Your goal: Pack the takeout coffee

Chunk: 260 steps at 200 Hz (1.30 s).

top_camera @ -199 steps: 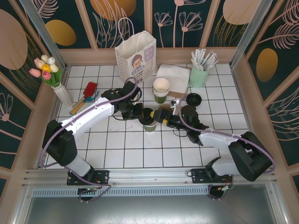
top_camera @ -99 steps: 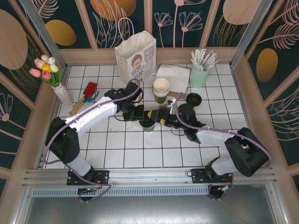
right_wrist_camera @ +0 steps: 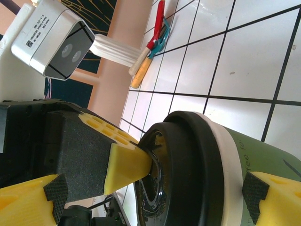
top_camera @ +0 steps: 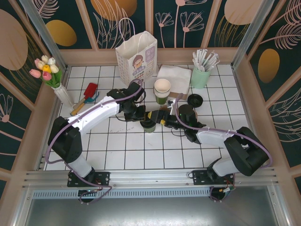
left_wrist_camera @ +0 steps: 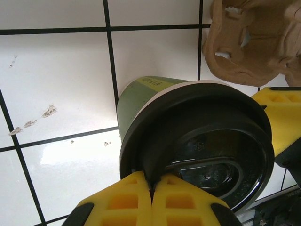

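Note:
The takeout coffee (top_camera: 149, 124) is a small green cup (left_wrist_camera: 140, 98) with a black lid (left_wrist_camera: 207, 132), standing upright mid-table. My left gripper (top_camera: 142, 117) is shut, and its yellow fingertips (left_wrist_camera: 152, 186) press together on the near edge of the lid. From the right wrist view, that same yellow tip (right_wrist_camera: 129, 162) touches the lid top (right_wrist_camera: 188, 155). My right gripper (top_camera: 158, 117) is open and turned on its side at the cup's right. Its fingers (right_wrist_camera: 151, 188) stand wide, one past the lid and one beside the green wall (right_wrist_camera: 268, 150).
A white paper bag (top_camera: 136, 56) stands at the back. Stacked cups (top_camera: 162, 89), napkins (top_camera: 173, 74), a straw pot (top_camera: 201, 75) and a loose black lid (top_camera: 194, 99) sit behind the cup. A cardboard carrier (left_wrist_camera: 249, 42) lies close by. A tulip vase (top_camera: 52, 79) is at the left.
Both arms have edged slightly closer over the cup. The cup has stayed in place, and neither gripper has changed its opening.

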Motion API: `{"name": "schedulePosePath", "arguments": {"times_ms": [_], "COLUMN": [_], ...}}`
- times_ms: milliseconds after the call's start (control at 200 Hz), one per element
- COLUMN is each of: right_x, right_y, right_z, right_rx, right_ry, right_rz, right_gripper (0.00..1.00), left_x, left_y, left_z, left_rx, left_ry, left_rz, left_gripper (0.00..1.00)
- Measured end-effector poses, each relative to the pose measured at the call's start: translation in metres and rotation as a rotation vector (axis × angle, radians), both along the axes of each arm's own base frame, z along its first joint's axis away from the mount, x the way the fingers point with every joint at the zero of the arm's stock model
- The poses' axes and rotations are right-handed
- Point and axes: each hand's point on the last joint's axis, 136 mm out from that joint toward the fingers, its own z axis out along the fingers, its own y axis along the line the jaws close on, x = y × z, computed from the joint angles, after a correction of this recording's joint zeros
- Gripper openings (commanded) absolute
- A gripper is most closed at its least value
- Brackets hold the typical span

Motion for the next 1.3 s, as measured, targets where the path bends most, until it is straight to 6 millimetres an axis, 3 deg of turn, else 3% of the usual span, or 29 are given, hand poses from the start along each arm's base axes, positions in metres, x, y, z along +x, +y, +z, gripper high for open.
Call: {"name": "schedulePosePath", "arguments": {"times_ms": [245,380,576,741,951,1301], "right_x": [0.003,0.005,0.006,0.000,0.001,0.003], "right_y": [-0.011,-0.028,-0.048,-0.051,-0.043,-0.034], "right_z": [0.010,0.012,-0.011,-0.024,-0.019,-0.028], "right_rx": [-0.010,-0.015,-0.085,-0.136,-0.136,-0.151], "right_ry": [-0.026,-0.036,0.020,0.058,0.072,0.114], "right_rz": [-0.070,-0.131,-0.196,-0.181,-0.146,-0.110], "right_gripper": [0.95,0.86,0.66,0.59,0.54,0.40], "left_x": [0.004,0.005,0.005,0.005,0.006,0.007], "left_y": [-0.005,-0.006,-0.007,-0.007,-0.009,-0.009], "left_z": [0.000,0.000,0.000,0.000,0.000,-0.001], "left_rx": [-0.003,-0.004,-0.004,-0.004,-0.006,-0.004], "left_ry": [-0.006,-0.009,-0.009,-0.009,-0.012,-0.013], "left_rz": [-0.025,-0.033,-0.040,-0.044,-0.056,-0.058], "left_gripper": [0.00,0.00,0.00,0.00,0.00,0.00]}}
